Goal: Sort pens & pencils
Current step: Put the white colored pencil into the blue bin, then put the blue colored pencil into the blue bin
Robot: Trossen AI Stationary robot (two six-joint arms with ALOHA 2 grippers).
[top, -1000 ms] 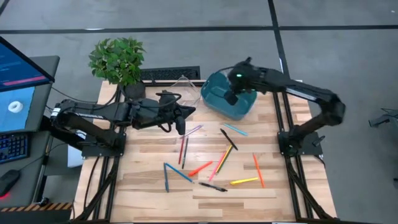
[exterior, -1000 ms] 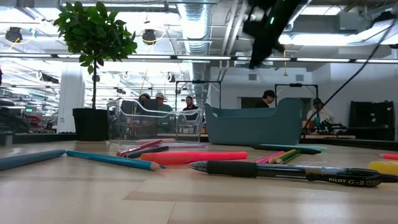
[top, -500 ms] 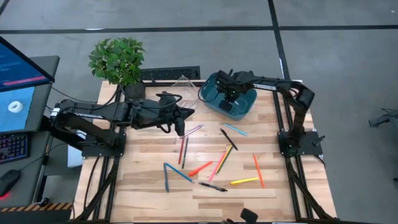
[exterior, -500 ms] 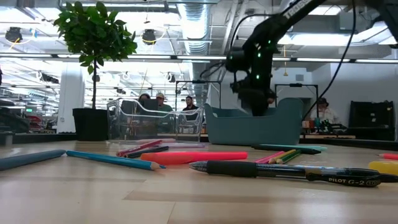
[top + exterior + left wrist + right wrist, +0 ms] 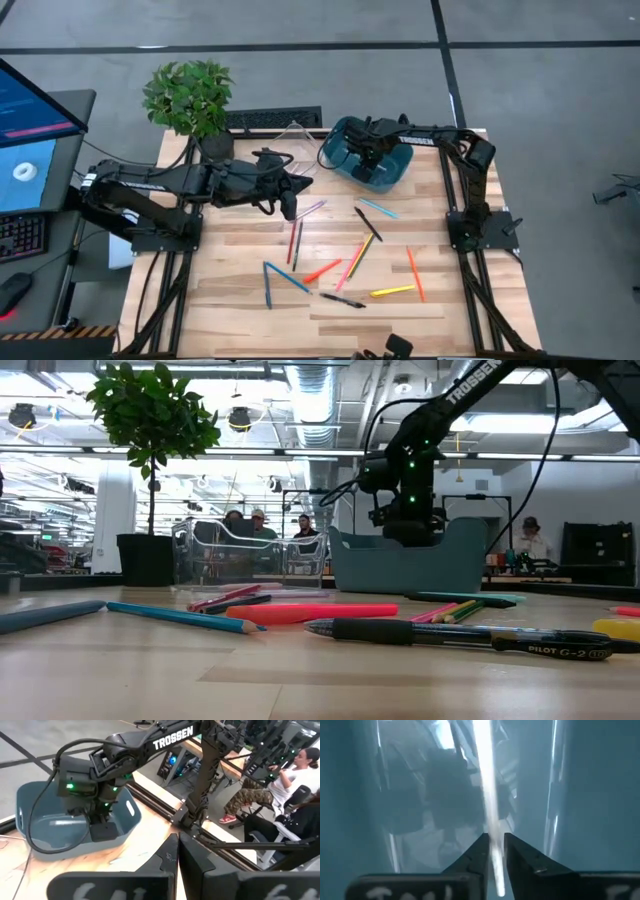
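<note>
Several pens and pencils (image 5: 340,262) in red, orange, yellow, blue, teal, pink and black lie flat and scattered on the wooden table (image 5: 240,310). They also show in the low view (image 5: 310,612). My right gripper (image 5: 372,158) reaches down inside the teal bin (image 5: 345,160) at the table's far side and is opening around a white stick (image 5: 487,795). My left gripper (image 5: 291,203) is shut and empty. It hovers over the table's far left part, near a pink and purple pair (image 5: 312,210). My right gripper is letting go of the white stick (image 5: 493,862) between its two fingers (image 5: 517,852). It comes from above, pointing down into the teal bin. The stick runs forward from between the fingers toward the bin's floor. Whether its far end rests on the floor I cannot tell.
A clear bin (image 5: 285,135) stands at the far edge beside the teal bin. A potted plant (image 5: 190,95) stands at the far left corner, with a keyboard (image 5: 272,120) behind it. People sit in the room beyond the table (image 5: 280,775). Bare wood lies along the near edge.
My right gripper has come down from above the teal bin into it, and its arm has folded in toward the bin. My left gripper and the sticks on the table have kept still.
</note>
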